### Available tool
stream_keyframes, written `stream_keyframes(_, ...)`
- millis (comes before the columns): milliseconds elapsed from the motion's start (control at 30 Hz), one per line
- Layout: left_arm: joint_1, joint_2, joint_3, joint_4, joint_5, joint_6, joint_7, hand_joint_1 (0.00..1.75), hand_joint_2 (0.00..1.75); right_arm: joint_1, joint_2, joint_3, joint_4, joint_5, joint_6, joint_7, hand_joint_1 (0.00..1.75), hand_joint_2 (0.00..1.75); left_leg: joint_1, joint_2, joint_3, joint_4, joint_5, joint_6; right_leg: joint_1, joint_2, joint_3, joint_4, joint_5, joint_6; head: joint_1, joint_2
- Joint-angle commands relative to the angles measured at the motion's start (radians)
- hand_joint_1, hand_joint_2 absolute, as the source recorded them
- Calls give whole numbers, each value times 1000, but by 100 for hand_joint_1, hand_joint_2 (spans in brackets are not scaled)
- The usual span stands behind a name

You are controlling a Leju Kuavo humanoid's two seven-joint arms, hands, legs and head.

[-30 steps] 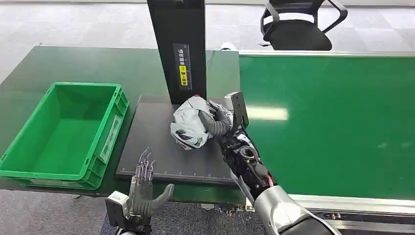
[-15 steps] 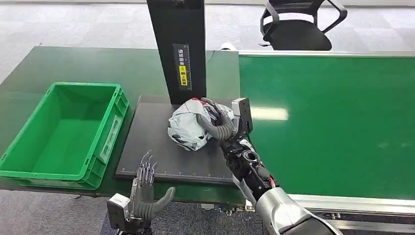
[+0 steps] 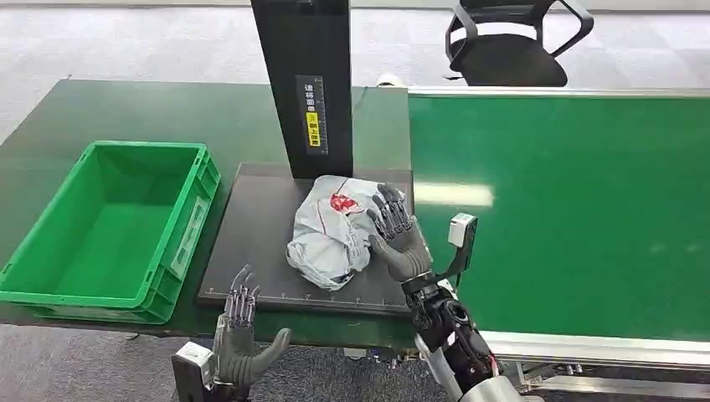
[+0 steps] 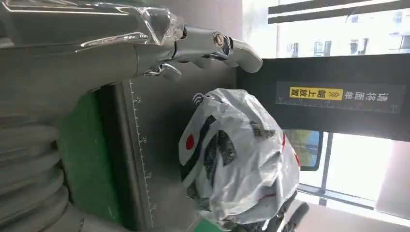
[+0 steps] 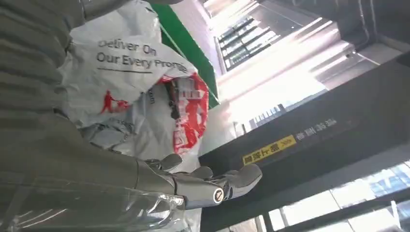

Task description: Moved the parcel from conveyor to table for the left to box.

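Parcel (image 3: 328,232) perhaps touches black post (image 3: 304,84), beside crate (image 3: 109,226)

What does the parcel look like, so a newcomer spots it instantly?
Find the black post rising from the dark mat; the parcel lies at its foot, right of the green crate. It's the only crumpled grey plastic bag, with red print.

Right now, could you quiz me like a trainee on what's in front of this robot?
1. True or false: the right hand grips the parcel.
2. What does the parcel rest on? A) the green crate B) the black board C) the conveyor
3. What is in the green crate?

Key:
1. False: its fingers are spread beside the parcel.
2. B
3. Nothing.
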Motion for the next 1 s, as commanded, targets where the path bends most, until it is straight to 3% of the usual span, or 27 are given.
stream_keyframes(33, -9, -6, 40, 17, -11, -17, -3, 0, 175, 230, -57, -105, -223, -11, 18, -18, 0, 175, 1, -6, 3, -2, 0, 1, 1, -8, 6, -3, -2, 0, 0, 0)
stream_keyframes(233, -7, -6, 53, 4, -14, -26, -8, 0, 175, 358, 1, -199, -416, -135, 117, -75, 0, 175, 0, -3, 1, 0, -1, 0, 1, -5, 2, -1, -2, -1, 0, 0)
stream_keyframes(300, 9, -8, 67, -34, -6, -15, -14, 0, 175, 387, 25, -234, -464, -125, 92, -102, 0, 175, 0, -2, -1, 0, -1, 0, 0, -3, 0, 0, -1, 0, 0, 0)
stream_keyframes(433, 31, -13, 60, -130, -77, 78, -8, 0, 175, 414, 56, -236, -568, 121, -92, -207, 0, 175, 0, 0, -2, 1, -2, 0, 1, -2, 0, 1, -2, -1, 0, 0)
stream_keyframes(633, -5, 22, -69, -218, -220, 223, 2, 0, 175, 410, 69, -216, -526, 156, -87, -207, 0, 175, 1, -2, 0, 0, -1, 0, 1, -4, 1, 0, -2, -1, 0, 0)
stream_keyframes(767, -116, 50, -229, -214, -515, 395, 101, 0, 175, 404, 83, -234, -500, 166, -47, -207, 0, 175, 0, -4, -1, 0, 0, 0, 1, -5, 1, -1, -1, 0, 0, 0)
stream_keyframes(867, -283, 87, -359, -57, -753, 322, 294, 0, 175, 383, 87, -239, -467, 150, -21, -206, 0, 175, 0, -7, -1, 0, 1, 0, 0, -9, 2, 0, -1, 0, 1, 0)
stream_keyframes(1000, -357, 69, -367, 57, -737, 348, 287, 0, 175, 370, 88, -248, -456, 148, -18, -201, 0, 175, -1, -4, 1, -1, 1, 0, -1, -5, 3, -1, 0, 0, 0, 0)
